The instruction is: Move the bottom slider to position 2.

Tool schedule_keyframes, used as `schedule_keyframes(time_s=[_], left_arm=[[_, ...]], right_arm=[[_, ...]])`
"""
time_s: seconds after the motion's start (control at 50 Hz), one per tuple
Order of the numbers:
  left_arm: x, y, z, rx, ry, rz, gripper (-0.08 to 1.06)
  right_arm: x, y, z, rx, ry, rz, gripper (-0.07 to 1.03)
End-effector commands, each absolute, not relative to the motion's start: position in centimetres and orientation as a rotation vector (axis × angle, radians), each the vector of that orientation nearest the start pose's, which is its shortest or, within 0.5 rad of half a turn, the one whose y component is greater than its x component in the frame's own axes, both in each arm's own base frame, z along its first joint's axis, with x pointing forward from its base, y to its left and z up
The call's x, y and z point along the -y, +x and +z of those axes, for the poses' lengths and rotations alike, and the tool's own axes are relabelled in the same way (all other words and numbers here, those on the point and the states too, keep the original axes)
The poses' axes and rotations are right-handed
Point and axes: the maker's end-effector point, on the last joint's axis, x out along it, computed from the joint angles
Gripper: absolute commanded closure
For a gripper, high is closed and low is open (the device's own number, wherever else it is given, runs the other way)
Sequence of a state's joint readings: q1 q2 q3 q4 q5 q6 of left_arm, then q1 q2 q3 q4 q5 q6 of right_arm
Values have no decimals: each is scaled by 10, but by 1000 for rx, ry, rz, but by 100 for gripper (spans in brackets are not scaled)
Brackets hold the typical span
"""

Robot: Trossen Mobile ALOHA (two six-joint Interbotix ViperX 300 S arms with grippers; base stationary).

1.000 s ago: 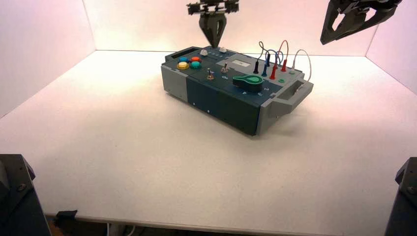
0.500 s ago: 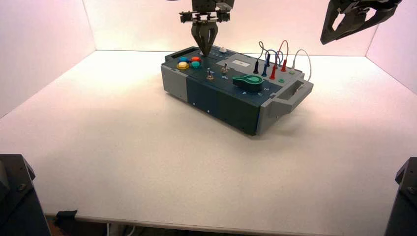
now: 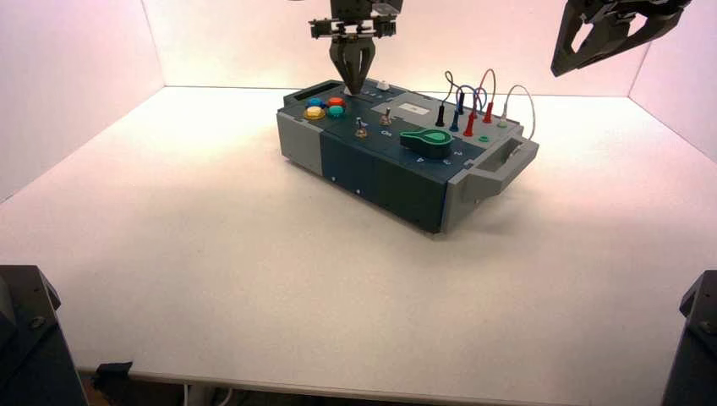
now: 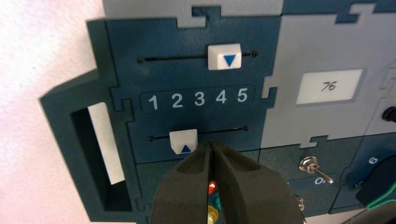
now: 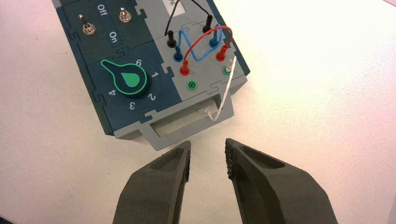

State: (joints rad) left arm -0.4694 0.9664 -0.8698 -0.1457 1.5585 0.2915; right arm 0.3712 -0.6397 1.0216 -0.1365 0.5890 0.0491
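Left end effector (image 4: 211, 145) pinched together beside bottom slider (image 4: 183, 141), visible in high view.

box (image 4: 116, 56) scale reads "1 2 3 4 5", label (image 4: 329, 86) "76", switches "off"/"on".

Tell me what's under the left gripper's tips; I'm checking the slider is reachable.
Beneath the shut left gripper, slivers of red and yellow push buttons show. The bottom slider sits uncovered beside the tips, by 2.

bottom slider (image 4: 183, 141): small white knob, blue triangle mark, sitting in its slot just past the printed 2, toward 3
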Motion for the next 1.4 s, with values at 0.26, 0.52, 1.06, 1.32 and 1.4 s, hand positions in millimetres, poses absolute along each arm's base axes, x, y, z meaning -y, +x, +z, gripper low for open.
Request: schedule_keyframes(time_s=[0.26,0.52,1.06,1.32,1.4], left_arm=[[281,504,71,-1518,468,-701,101],[277,505,69,-1526,461,-694,101],[284,501,82,-1523,432,-726,101],[297,506,111,-1439,447,-738,101],[290,511,115,-1427,457,-711,101]], right_arm=[[-78,242,157,-906,-268,299,55],[-78,242,157,-905,-267,299,55],[-78,242,157,-905,-269,299,55],[-78,242,158,-905,-267,299,55],[-78,242,157,-908,-268,299,55]])
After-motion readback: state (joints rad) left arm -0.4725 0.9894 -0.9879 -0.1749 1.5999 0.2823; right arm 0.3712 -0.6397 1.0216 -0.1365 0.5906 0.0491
